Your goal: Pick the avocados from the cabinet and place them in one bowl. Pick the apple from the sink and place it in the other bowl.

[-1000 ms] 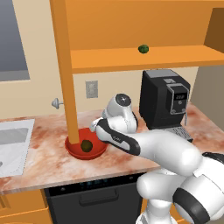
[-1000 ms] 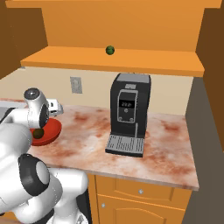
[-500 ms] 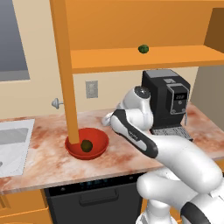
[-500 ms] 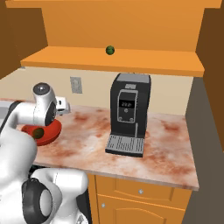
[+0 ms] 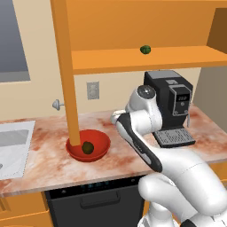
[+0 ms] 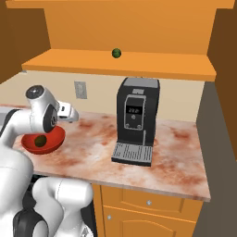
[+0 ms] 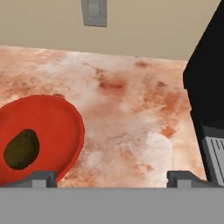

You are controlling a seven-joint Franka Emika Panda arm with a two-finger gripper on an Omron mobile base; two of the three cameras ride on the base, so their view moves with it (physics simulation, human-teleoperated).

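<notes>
Item one: I see the olive-brown avocado (image 7: pixel 21 148) lying in the red bowl (image 7: pixel 65 118) on the marbled counter (image 7: pixel 131 109), at nine o'clock from the coffee machine (image 5: pixel 170 104). Item two: the darker green avocado (image 5: pixel 145 49) sits on the cabinet shelf (image 5: pixel 133 60), at twelve o'clock above that machine. Item three: my gripper (image 7: pixel 111 177) hangs above the counter, fingers spread wide, carrying nothing.

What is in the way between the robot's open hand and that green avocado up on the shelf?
Nothing visible blocks it. The green avocado sits alone on the cabinet shelf's open front. The open gripper hangs low over the counter beside the coffee machine, with clear air above.
</notes>
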